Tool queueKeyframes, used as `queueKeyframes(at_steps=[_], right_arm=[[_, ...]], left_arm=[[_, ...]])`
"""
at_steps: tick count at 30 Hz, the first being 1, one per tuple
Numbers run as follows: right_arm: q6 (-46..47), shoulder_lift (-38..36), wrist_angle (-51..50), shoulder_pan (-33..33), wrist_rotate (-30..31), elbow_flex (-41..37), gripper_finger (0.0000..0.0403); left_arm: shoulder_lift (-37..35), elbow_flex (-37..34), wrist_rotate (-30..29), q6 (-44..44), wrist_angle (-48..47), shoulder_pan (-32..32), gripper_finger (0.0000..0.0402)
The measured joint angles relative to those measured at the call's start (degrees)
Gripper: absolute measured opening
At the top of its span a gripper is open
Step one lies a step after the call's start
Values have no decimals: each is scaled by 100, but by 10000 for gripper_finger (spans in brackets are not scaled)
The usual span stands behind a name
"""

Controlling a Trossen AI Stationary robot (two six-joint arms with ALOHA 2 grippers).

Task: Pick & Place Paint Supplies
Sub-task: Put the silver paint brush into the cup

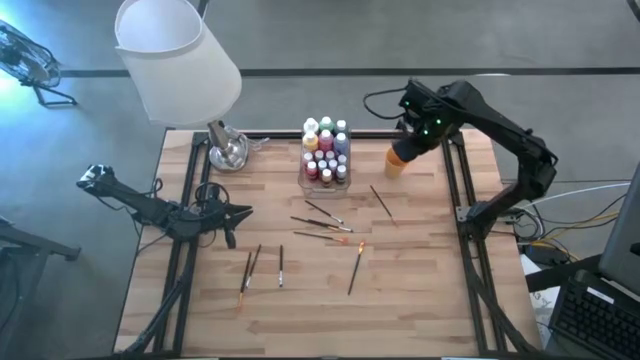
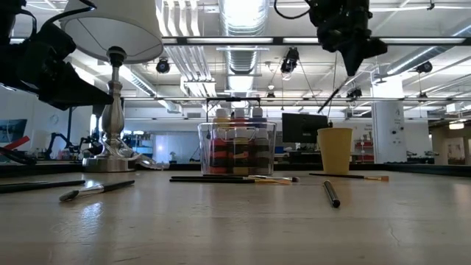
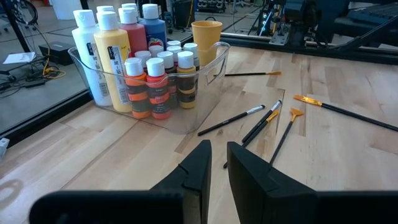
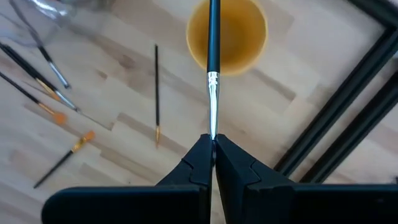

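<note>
Right gripper [image 4: 213, 144] clenched on a paintbrush [image 4: 213, 56], held above the orange cup [image 1: 398, 162] near the table's [image 1: 420, 300] far right edge, handle pointing down into the cup. Clear box [image 1: 325, 172] holds paint bottles [image 3: 155, 87]. Left gripper [image 3: 217, 163] slightly parted, grasping nothing, low by the left edge.

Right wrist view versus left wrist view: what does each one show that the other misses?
Only the right wrist view shows the right end effector shut on a thin dark-handled paintbrush, which hangs over the cup's mouth. Only the left wrist view shows the clear plastic box filled with white-capped paint bottles, with the left end effector low over the table and holding nothing. Both show the small orange cup and loose brushes on the wooden table.
</note>
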Motion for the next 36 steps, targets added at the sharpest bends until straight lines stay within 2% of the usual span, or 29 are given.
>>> queueKeyframes(at_steps=[20, 36], right_arm=[[-132, -34, 71, -222, -39, -1099, 8], [-464, 1059, 169, -362, -61, -665, 8]], left_arm=[[0, -2, 0, 0, -2, 0, 57], [-1, -2, 0, 0, 0, 1, 58]])
